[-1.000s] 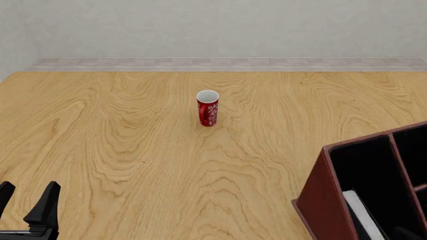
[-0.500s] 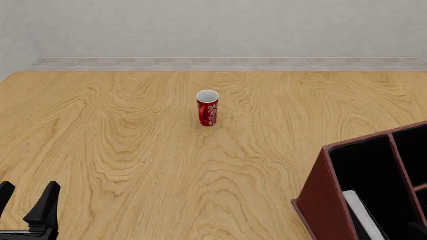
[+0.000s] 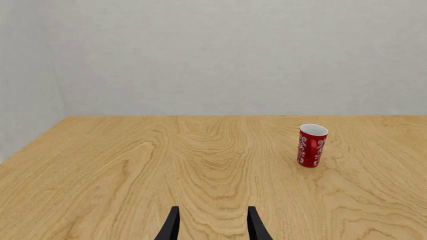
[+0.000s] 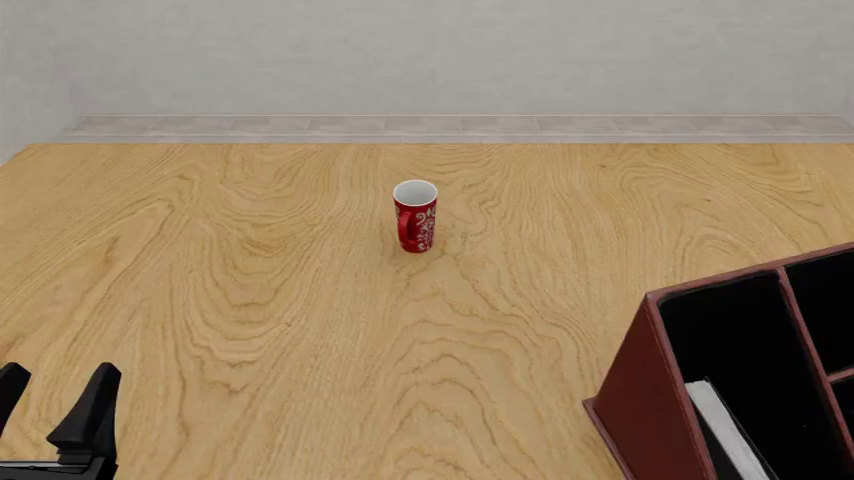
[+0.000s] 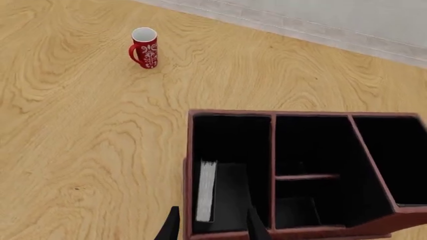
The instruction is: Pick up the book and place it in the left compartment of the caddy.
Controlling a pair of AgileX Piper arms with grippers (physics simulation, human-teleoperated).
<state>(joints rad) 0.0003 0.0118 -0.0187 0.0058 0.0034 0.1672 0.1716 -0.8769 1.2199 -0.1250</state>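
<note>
The caddy (image 5: 300, 114) is a dark reddish-brown box with a black interior, standing at the table's near right (image 4: 643, 400). The black book (image 5: 206, 191) rests inside the left compartment (image 5: 230, 137), white page edge showing (image 4: 722, 428). My right gripper (image 5: 212, 227) hovers open above the caddy's near rim, over the book, holding nothing; the front view does not show it. My left gripper (image 4: 51, 392) is open and empty at the near left of the table (image 3: 212, 226).
A red cup (image 4: 415, 215) with white patterns stands upright mid-table, far from both grippers (image 3: 311, 145) (image 5: 144, 47). The caddy's smaller sections (image 5: 313, 145) lie across the divider. A wall runs along the table's far edge.
A dark shape at the caddy's near right corner in the front view slid out of the frame. The book, cup and left gripper have stayed where they were.
</note>
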